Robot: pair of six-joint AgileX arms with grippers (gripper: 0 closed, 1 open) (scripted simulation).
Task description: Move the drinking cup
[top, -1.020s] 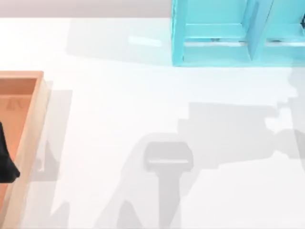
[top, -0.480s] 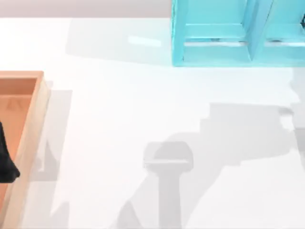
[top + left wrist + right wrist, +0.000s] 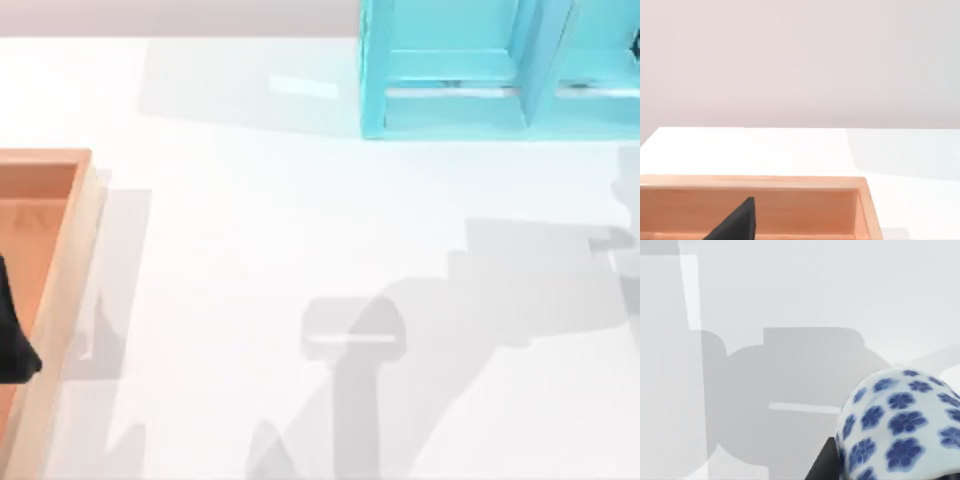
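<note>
The drinking cup (image 3: 900, 425), white with blue flowers, looms close in the right wrist view and hangs above the white table and its own shadow. A black finger (image 3: 822, 465) of my right gripper lies against the cup's side, so the gripper is shut on the cup. My left gripper (image 3: 12, 335) is parked at the table's left edge over the wooden tray (image 3: 60, 260). One of its black fingers (image 3: 737, 222) shows in the left wrist view in front of the tray's wall (image 3: 805, 207).
A teal cabinet (image 3: 500, 70) with open compartments stands at the back right. The wooden tray takes up the left edge. Grey arm shadows (image 3: 500, 290) lie across the middle and right of the white table.
The large shadow on the table's right half has slid further to the right over the second. The left gripper and the tray have stayed still.
</note>
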